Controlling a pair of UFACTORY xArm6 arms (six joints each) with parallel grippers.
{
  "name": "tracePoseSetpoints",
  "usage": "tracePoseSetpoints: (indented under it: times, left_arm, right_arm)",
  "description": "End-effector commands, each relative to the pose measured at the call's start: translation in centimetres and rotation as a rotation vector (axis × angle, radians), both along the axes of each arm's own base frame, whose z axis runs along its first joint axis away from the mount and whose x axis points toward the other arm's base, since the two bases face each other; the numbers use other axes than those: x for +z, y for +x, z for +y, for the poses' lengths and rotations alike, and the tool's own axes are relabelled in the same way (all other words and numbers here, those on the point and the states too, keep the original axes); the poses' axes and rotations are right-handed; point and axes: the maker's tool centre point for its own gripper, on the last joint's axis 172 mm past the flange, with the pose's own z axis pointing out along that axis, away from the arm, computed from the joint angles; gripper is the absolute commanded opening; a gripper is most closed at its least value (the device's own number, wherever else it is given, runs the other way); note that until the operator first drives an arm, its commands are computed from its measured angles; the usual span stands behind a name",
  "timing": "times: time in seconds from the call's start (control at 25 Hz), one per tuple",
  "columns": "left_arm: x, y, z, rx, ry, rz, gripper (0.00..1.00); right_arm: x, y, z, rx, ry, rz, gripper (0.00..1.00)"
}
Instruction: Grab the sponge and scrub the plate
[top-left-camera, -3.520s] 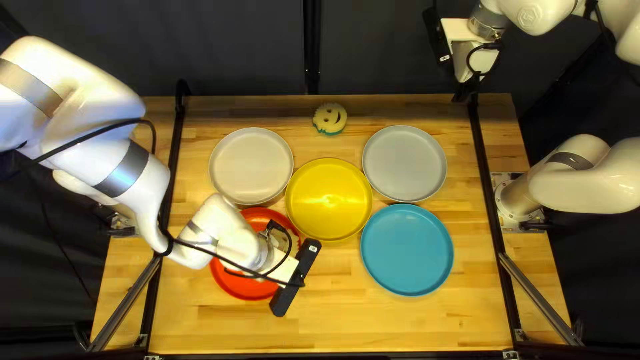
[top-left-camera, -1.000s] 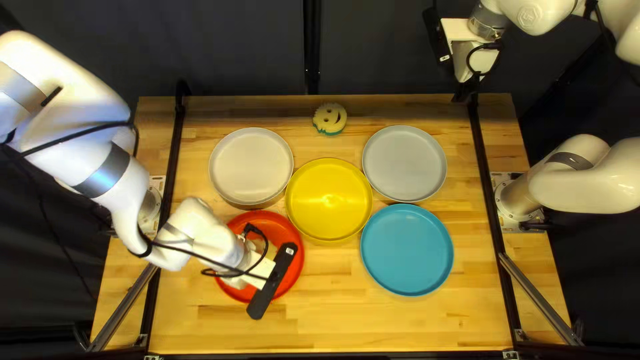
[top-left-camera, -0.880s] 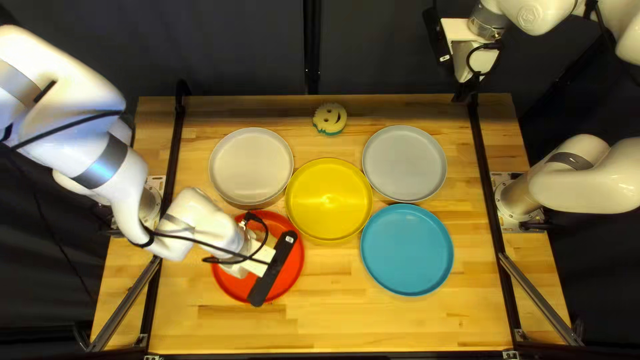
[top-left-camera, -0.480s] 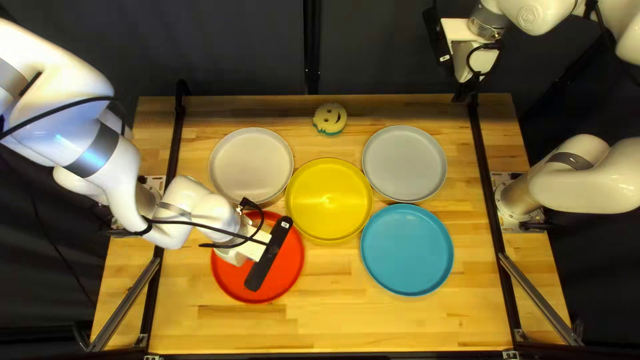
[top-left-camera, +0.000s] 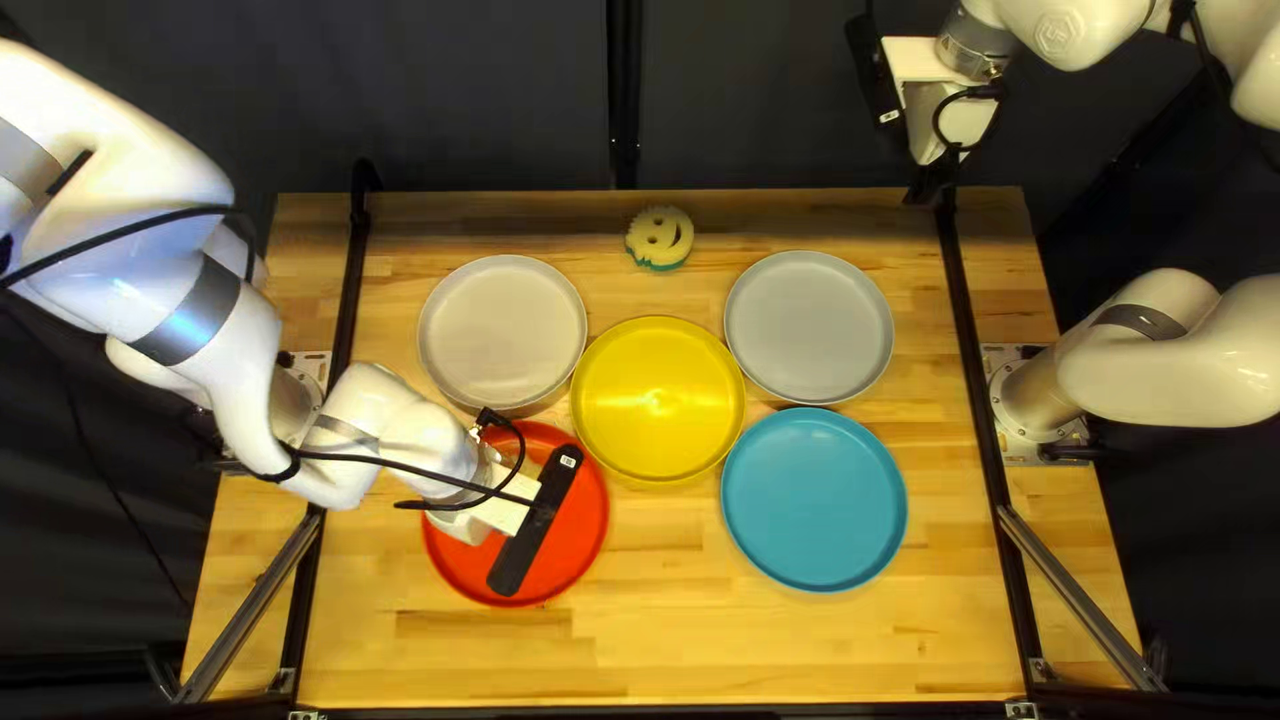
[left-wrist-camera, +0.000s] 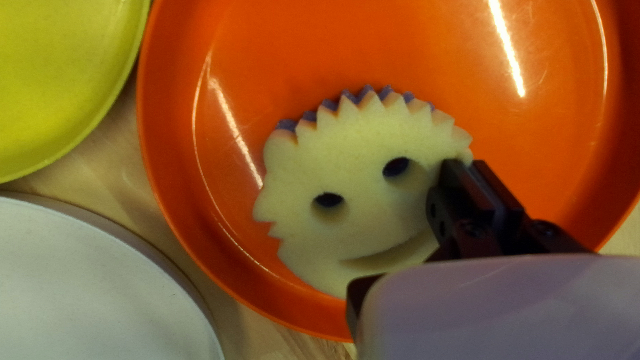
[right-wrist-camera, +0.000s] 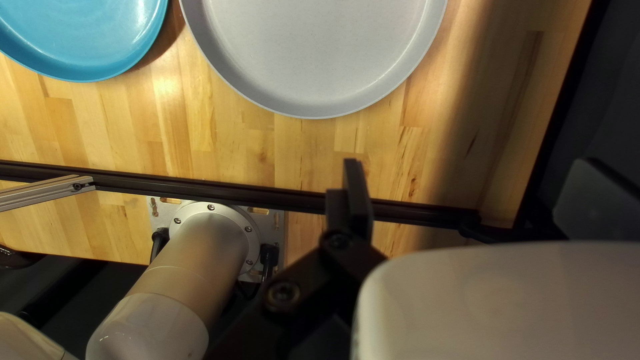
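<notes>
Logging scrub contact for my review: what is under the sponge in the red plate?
The red plate shows around the sponge, with a purplish lower layer along the sponge's notched edge. Whatever lies directly beneath is covered.

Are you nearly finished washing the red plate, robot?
Done: the sponge is already in the red plate. In hand: my left end effector is at the sponge's edge, so I'm probably scrubbing, though I can't tell how firmly it's held. Left: maybe more rubbing, since the sponge covers only part of the plate. I can't see whether it's all clean.
</notes>
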Motion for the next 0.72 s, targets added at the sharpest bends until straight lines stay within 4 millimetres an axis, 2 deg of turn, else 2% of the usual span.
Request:
tracePoseSetpoints:
  times: [0.04, 0.12, 0.24, 0.48, 0.56, 0.72]
  left_arm:
    - [0.0, 0.0, 0.0, 0.0, 0.0, 0.0, 0.0]
    - [0.0, 0.0, 0.0, 0.0, 0.0, 0.0, 0.0]
    - [0.1, -1.0, 0.9, 0.006, 0.003, 0.003, 0.0]
    - [1.0, -3.0, 1.1, 0.024, 0.015, 0.009, 0.0]
    - [1.1, -3.5, 0.7, 0.032, 0.014, 0.009, 0.0]
    - [-0.5, -3.7, -1.7, 0.033, 0.001, 0.008, 0.0]
  right_arm:
    - [0.0, 0.0, 0.0, 0.0, 0.0, 0.0, 1.0]
    - [0.0, 0.0, 0.0, 0.0, 0.0, 0.0, 1.0]
    - [0.0, 0.0, 0.0, 0.0, 0.0, 0.0, 1.0]
    - [0.0, 0.0, 0.0, 0.0, 0.0, 0.0, 1.0]
    - [0.0, 0.0, 0.0, 0.0, 0.0, 0.0, 1.0]
    - [0.0, 0.0, 0.0, 0.0, 0.0, 0.0, 1.0]
